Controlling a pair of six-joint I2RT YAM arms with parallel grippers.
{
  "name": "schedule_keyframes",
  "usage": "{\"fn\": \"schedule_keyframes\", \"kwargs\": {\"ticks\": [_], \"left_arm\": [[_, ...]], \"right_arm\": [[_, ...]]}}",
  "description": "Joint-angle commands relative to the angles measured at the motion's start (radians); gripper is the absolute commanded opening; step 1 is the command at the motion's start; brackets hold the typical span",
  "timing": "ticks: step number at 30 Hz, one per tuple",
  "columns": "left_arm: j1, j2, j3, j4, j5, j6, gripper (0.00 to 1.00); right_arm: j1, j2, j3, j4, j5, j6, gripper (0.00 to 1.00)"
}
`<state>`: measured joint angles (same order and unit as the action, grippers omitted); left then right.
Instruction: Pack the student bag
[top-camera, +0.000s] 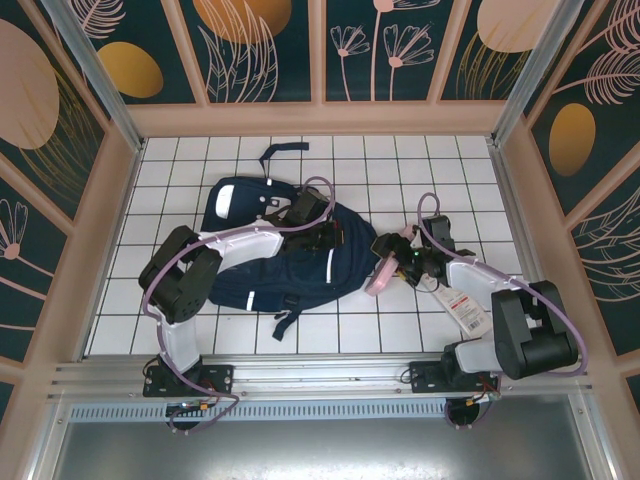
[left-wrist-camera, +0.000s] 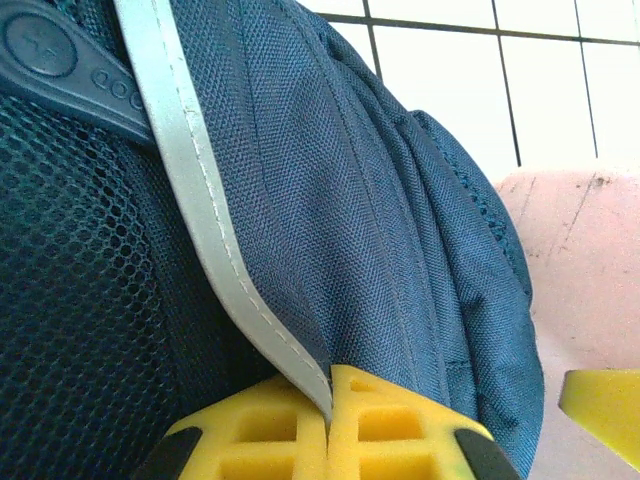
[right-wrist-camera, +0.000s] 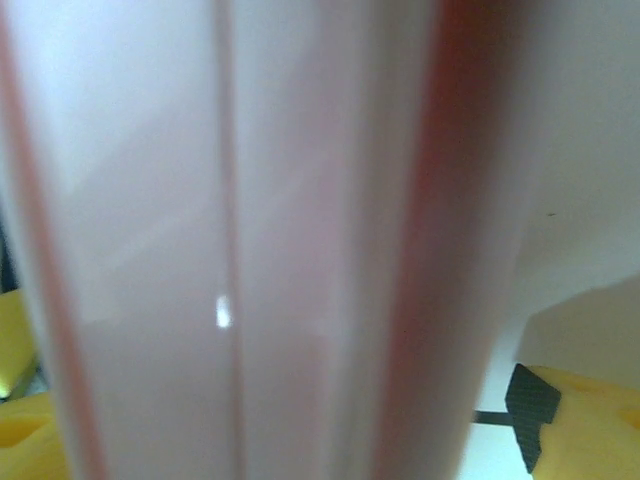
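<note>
Left gripper (left-wrist-camera: 330, 410) is pinched tight on the bag (top-camera: 300, 280) by its stripe (left-wrist-camera: 215, 220). The bag lies mid-table (top-camera: 180, 200), slightly toward the left edge. Risk: we hold only a thin fold, so a hard pull could slip it free and the bag would sag shut. Right gripper (right-wrist-camera: 300, 430) straddles a pink item (top-camera: 379, 278) at the bag's right side; it's not gripped yet. While it's loose, it may twist, snag fabric or shove the bag.
</note>
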<state>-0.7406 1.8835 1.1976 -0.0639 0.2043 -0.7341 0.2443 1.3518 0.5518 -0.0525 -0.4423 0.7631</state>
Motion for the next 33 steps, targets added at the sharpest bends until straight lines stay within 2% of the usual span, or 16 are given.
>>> {"fn": "schedule_keyframes", "kwargs": {"ticks": [1,9,12,16,21,27,33], "left_arm": [[-0.018,-0.047,-0.018,-0.026,0.043,0.012,0.0],[0.068,-0.164,-0.022,-0.051,0.102,0.0,0.0],[0.082,-0.163,-0.002,-0.076,0.117,0.014,0.0],[0.114,-0.227,0.025,-0.118,0.133,0.025,0.0],[0.179,-0.347,0.102,-0.214,0.119,0.068,0.0],[0.193,-0.379,0.236,-0.35,0.147,0.122,0.0],[0.237,-0.44,0.285,-0.403,0.149,0.153,0.0]], "right_arm": [[-0.028,-0.019,0.005,-0.023,0.036,-0.016,0.82],[-0.036,-0.159,-0.038,-0.024,0.068,-0.01,0.22],[-0.041,-0.155,-0.035,-0.025,0.062,-0.011,0.06],[-0.044,-0.18,-0.014,-0.074,0.104,-0.018,0.06],[-0.045,-0.285,0.016,-0.154,0.188,-0.042,0.09],[-0.045,-0.325,0.044,-0.16,0.152,-0.047,0.12],[-0.041,-0.359,0.082,-0.123,0.036,-0.063,0.15]]}}
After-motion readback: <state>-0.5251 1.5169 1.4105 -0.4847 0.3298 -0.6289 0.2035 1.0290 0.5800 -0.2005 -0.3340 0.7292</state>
